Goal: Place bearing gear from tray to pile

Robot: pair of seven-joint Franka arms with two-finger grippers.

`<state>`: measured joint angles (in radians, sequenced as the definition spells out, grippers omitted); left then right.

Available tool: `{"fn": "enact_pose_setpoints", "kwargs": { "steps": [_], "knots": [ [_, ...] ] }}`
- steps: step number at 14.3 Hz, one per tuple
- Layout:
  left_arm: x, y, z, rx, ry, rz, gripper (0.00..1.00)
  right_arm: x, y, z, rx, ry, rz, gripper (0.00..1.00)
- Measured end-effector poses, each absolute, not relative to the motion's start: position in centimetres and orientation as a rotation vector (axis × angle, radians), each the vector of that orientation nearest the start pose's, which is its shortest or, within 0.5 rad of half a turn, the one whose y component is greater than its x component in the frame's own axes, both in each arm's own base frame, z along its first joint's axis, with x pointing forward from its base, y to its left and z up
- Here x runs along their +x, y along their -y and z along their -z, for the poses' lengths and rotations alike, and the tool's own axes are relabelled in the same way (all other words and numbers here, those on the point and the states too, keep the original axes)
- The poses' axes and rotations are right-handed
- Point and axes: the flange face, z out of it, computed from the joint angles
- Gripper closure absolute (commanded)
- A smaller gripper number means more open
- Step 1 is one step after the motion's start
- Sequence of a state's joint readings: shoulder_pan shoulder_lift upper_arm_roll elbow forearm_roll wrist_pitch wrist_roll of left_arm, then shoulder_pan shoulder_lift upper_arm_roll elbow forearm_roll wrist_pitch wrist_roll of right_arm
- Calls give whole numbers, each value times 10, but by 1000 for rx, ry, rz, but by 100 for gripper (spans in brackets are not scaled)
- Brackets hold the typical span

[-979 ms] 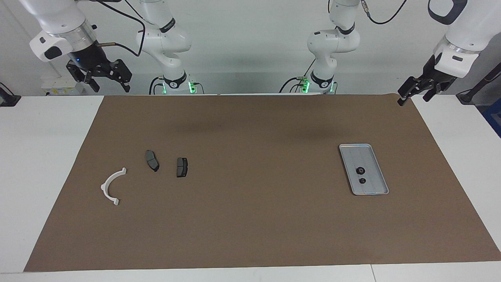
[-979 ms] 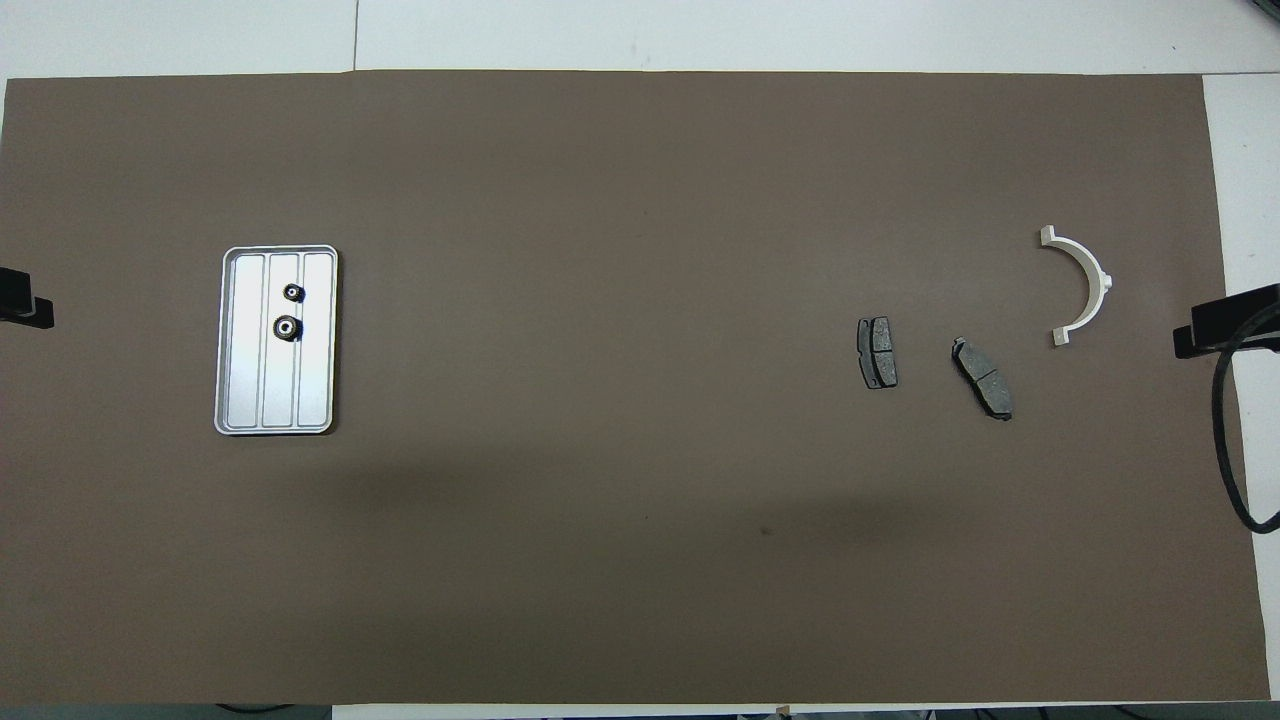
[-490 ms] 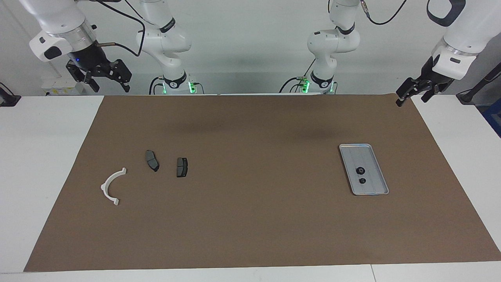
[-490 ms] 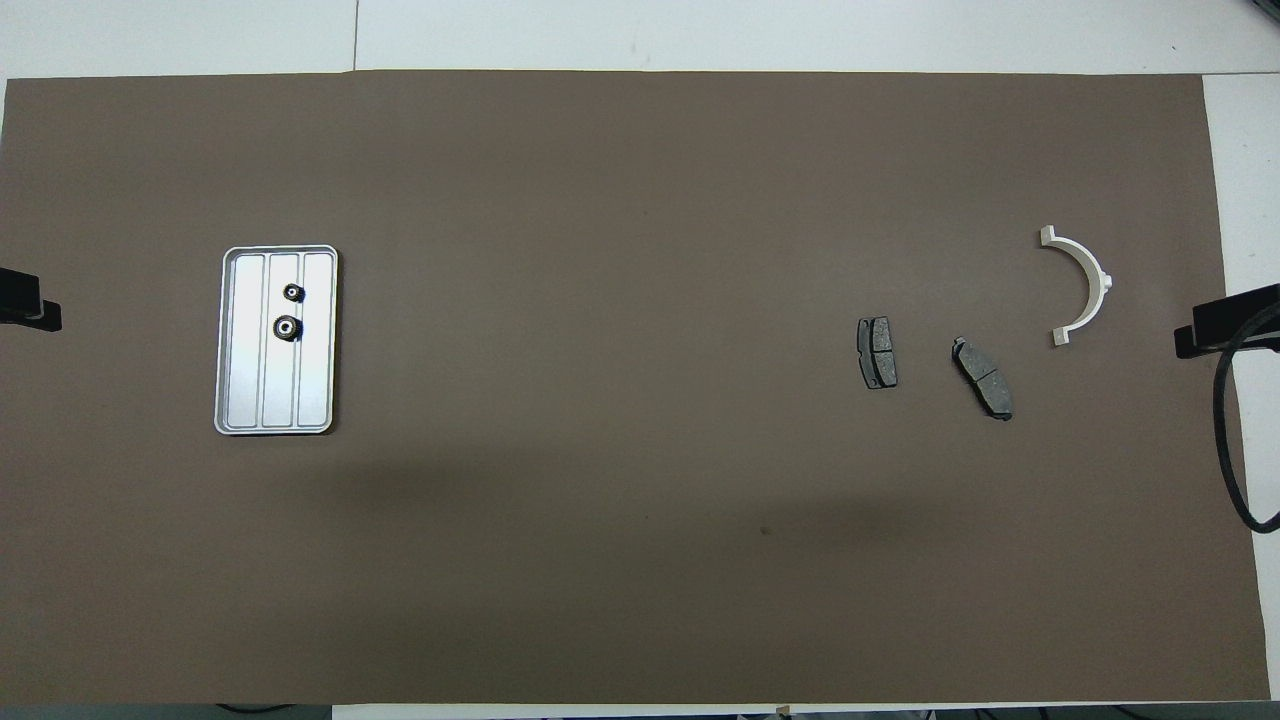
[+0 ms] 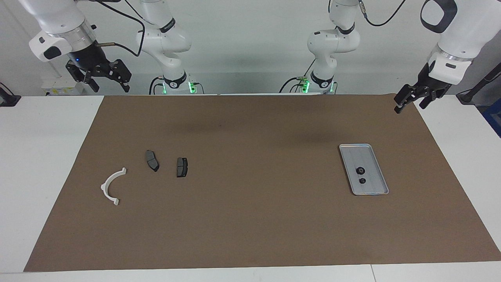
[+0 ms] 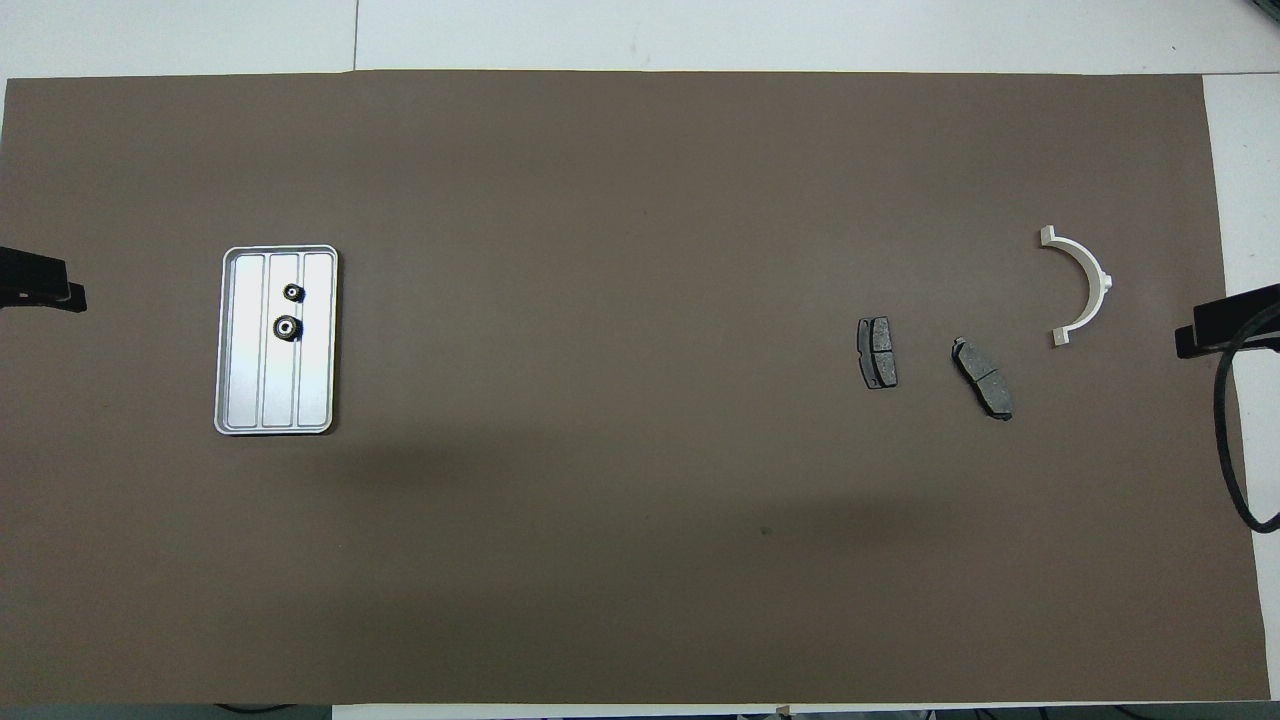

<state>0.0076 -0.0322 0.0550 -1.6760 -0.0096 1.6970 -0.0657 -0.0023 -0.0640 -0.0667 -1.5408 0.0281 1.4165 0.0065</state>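
Note:
The silver tray (image 5: 372, 156) (image 6: 245, 340) lies on the brown mat toward the left arm's end of the table. Two small black bearing gears (image 5: 360, 170) (image 6: 287, 327) sit on its middle strip, one slightly larger than the other. The pile lies toward the right arm's end: a white half-ring bracket (image 5: 111, 186) (image 6: 1085, 285) and two dark brake pads (image 5: 152, 160) (image 6: 877, 352). My left gripper (image 5: 410, 106) (image 6: 40, 290) hangs open and empty over the mat's short edge at the left arm's end. My right gripper (image 5: 109, 84) (image 6: 1220, 328) waits open, raised at the right arm's end.
The brown mat (image 5: 250, 219) covers most of the white table (image 5: 43, 156). The two arm bases (image 5: 174, 84) stand at the robots' edge. A black cable loop (image 6: 1235, 450) hangs by the right gripper.
My left gripper has drifted inward over the mat's short edge, toward the tray's end. The right arm and all parts have stayed put.

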Motion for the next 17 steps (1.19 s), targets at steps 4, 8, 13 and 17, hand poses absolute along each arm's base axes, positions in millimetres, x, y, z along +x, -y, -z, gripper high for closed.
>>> {"fn": "enact_pose_setpoints", "kwargs": {
  "steps": [4, 8, 13, 17],
  "knots": [
    [566, -29, -560, -3145, 189, 91, 0, 517, 34, -660, -3104, -111, -92, 0],
    [590, -22, -495, -3142, 169, 73, 0, 517, 36, -659, -3104, -120, -93, 0],
    [581, -15, -418, -3142, 151, 33, 5, 517, 37, -659, -3103, -125, -95, 0],
    [587, -4, -391, -3142, 119, 34, 25, 516, 37, -657, -3103, -127, -102, 0]
  ]
}}
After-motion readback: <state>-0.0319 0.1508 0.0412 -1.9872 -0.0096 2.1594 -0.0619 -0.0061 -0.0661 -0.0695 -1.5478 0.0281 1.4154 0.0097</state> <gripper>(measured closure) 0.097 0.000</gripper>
